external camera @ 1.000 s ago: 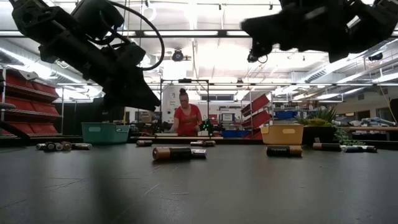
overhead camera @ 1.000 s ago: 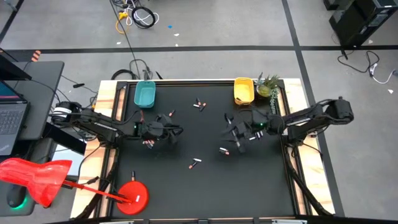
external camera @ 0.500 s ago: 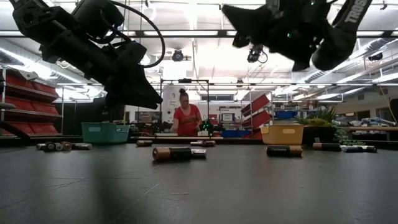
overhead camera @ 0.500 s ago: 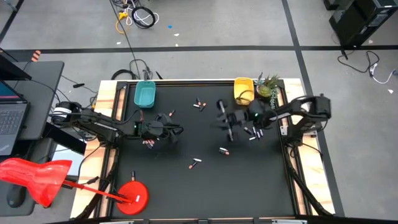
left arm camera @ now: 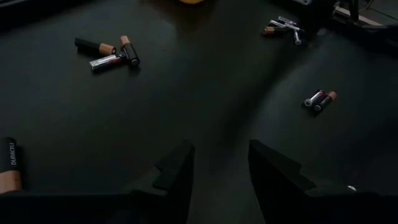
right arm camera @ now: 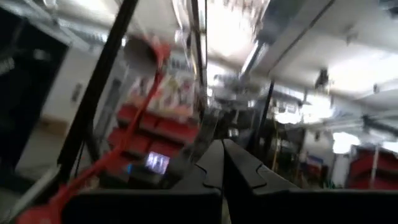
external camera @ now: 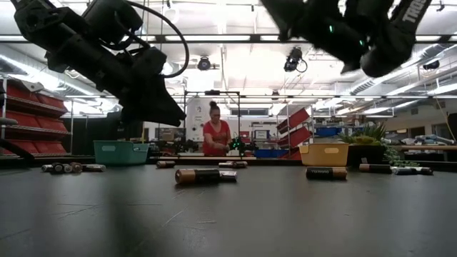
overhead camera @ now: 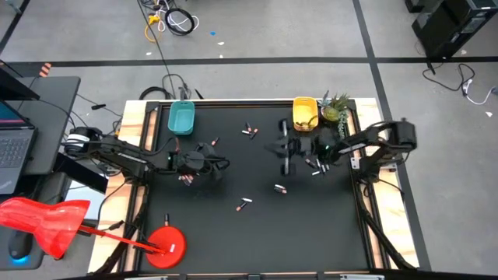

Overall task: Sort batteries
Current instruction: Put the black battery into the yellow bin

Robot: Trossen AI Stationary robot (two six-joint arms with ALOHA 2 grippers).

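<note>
Your right gripper hangs just below the yellow tray, jaws pressed together, empty. Your left gripper, jaws spread, hovers below the teal tray. Batteries lie scattered between the trays.

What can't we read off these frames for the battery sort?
- Right gripper: fingers together in the right wrist view, anything held too blurred to tell.
- Teal tray and yellow tray: contents too small in the high view.
- Battery: cut off by the left wrist view's edge.
</note>
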